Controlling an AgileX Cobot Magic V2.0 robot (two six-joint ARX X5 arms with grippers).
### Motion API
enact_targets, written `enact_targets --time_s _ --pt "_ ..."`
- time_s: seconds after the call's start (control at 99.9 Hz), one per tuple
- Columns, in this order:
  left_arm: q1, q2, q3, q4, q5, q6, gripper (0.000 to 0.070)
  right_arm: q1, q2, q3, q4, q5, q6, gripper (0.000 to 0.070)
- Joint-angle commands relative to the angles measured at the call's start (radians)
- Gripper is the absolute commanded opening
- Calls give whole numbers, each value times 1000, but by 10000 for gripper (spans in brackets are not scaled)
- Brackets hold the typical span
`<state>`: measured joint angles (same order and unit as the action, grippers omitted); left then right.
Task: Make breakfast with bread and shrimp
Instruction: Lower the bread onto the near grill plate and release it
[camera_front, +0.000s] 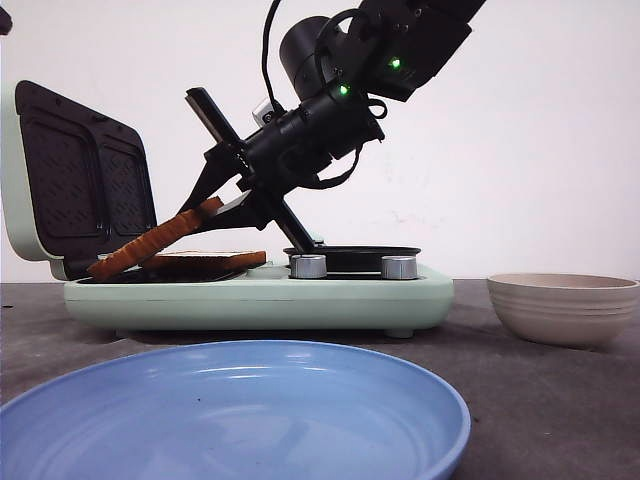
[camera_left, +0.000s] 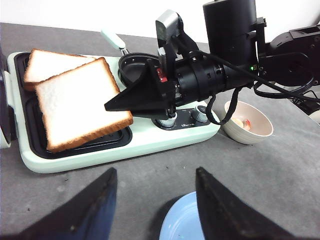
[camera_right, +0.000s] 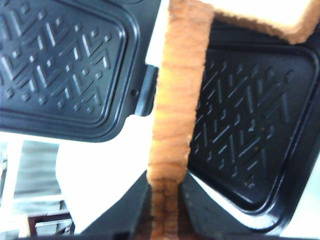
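Right gripper (camera_front: 205, 212) clenched on crust edge of upper bread slice (camera_left: 80, 102), tilted over press plate (camera_left: 112, 140) toward table's left edge. Left gripper (camera_left: 155, 200) released. Bread judged light, soft, crushable; hold crust.

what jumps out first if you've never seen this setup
The right hand grips a tilted slice of bread by its crust, its low edge on the mint sandwich press, overlapping a second slice lying flat. A blue plate fills the foreground; a beige bowl sits to the right.
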<state>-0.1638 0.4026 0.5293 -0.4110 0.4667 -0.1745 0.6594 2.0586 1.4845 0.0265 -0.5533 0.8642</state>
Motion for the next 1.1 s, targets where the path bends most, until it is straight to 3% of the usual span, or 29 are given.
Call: enact_targets --time_s 0.0,0.4,0.73,1.091 --pt "0 1 0 15 -2 8 242 8 27 23 2 5 14 0" --pt "0 1 0 15 -3 9 242 25 40 23 2 23 -14 13" --pt "0 0 0 15 -2 8 242 26 40 23 -29 58 -65 239" --pt "0 1 0 15 -2 8 242 11 34 24 -95 58 -114 341"
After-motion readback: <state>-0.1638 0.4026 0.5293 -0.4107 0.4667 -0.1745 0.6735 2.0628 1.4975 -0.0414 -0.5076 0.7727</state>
